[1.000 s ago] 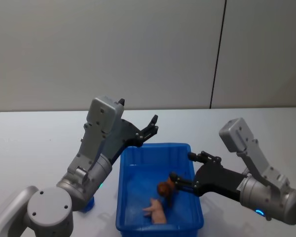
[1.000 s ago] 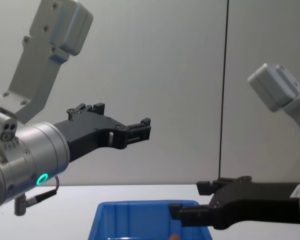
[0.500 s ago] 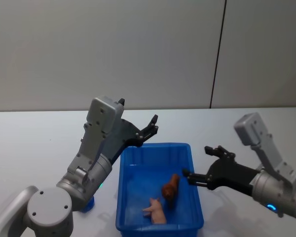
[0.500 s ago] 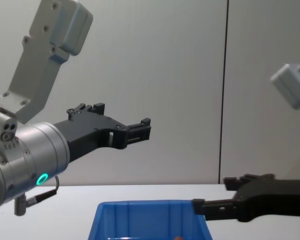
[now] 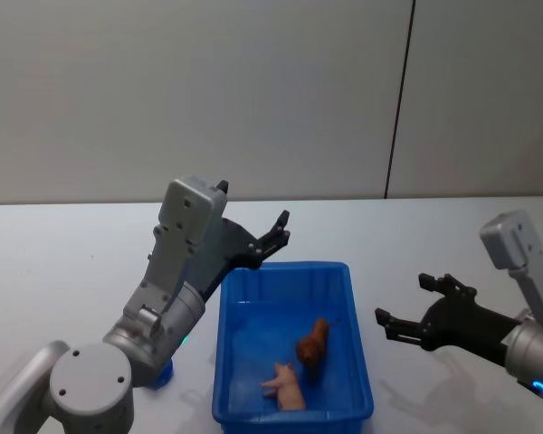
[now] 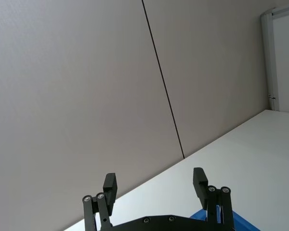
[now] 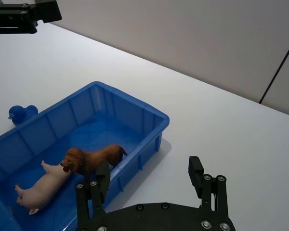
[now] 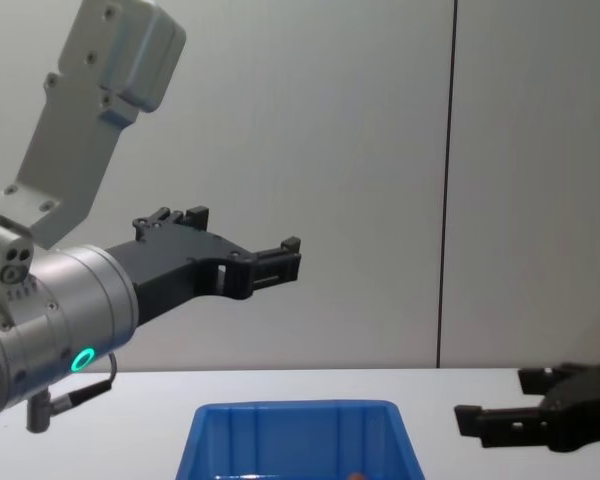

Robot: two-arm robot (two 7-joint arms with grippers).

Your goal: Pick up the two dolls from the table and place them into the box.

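- Both dolls are seen inside the box (image 5: 285,267), which stands near the middle of the front edge of the table (image 5: 63,244). The brown lion (image 5: 313,342) lies by the right wall, and the pink pig (image 5: 288,387) touches it on the near side.
- The placing is judged done; at most, parking the arms is left.
- The right gripper (image 5: 402,298) is held low over the table to the right of the box, jaws spread and empty, with the lion apart from it beyond the wall.
- The left gripper (image 5: 276,231) is raised above the box's far left corner, jaws parted, nothing held.
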